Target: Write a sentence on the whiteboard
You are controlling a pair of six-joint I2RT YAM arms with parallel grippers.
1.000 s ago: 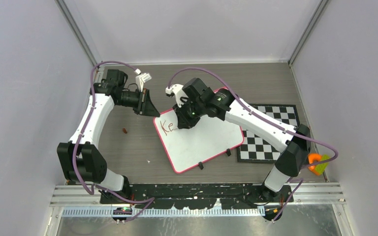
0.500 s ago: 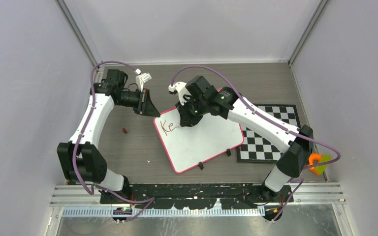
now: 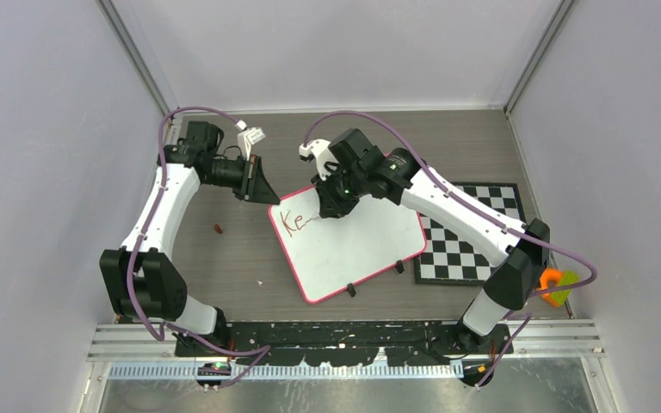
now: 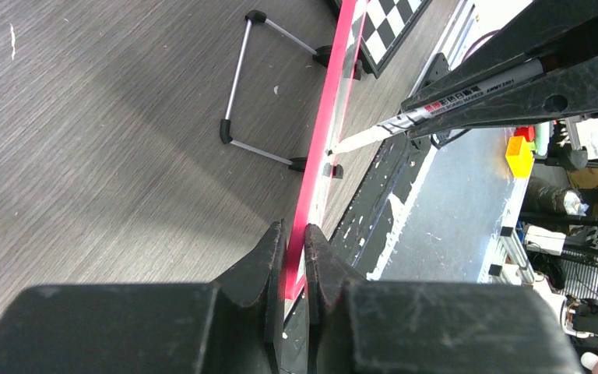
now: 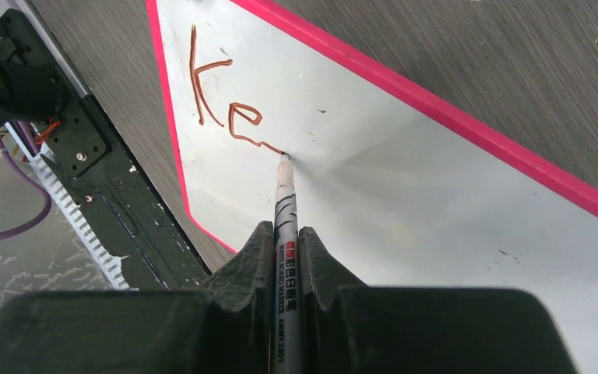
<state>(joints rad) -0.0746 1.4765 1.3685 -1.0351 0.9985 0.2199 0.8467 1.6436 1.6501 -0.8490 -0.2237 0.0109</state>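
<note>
The whiteboard (image 3: 357,245) with a red-pink rim lies tilted mid-table. My left gripper (image 3: 262,194) is shut on its far-left corner; in the left wrist view the rim (image 4: 319,148) runs between the fingers (image 4: 269,257). My right gripper (image 3: 327,206) is shut on a white marker (image 5: 285,226), whose tip touches the board (image 5: 405,202). The sentence (image 5: 226,101) reads "Ke" in brownish-red with a short stroke trailing to the tip; it also shows in the top view (image 3: 293,223). The marker shows in the left wrist view (image 4: 436,109).
A black-and-white checkered board (image 3: 469,232) lies right of the whiteboard, partly under it. A small red cap-like piece (image 3: 218,228) lies on the table at left. An orange and green object (image 3: 555,286) sits at the right edge. The board's folded wire stand (image 4: 257,86) shows underneath.
My right gripper has shifted right along the board with the marker, drawing a stroke out from the "e". The left arm has not moved.
</note>
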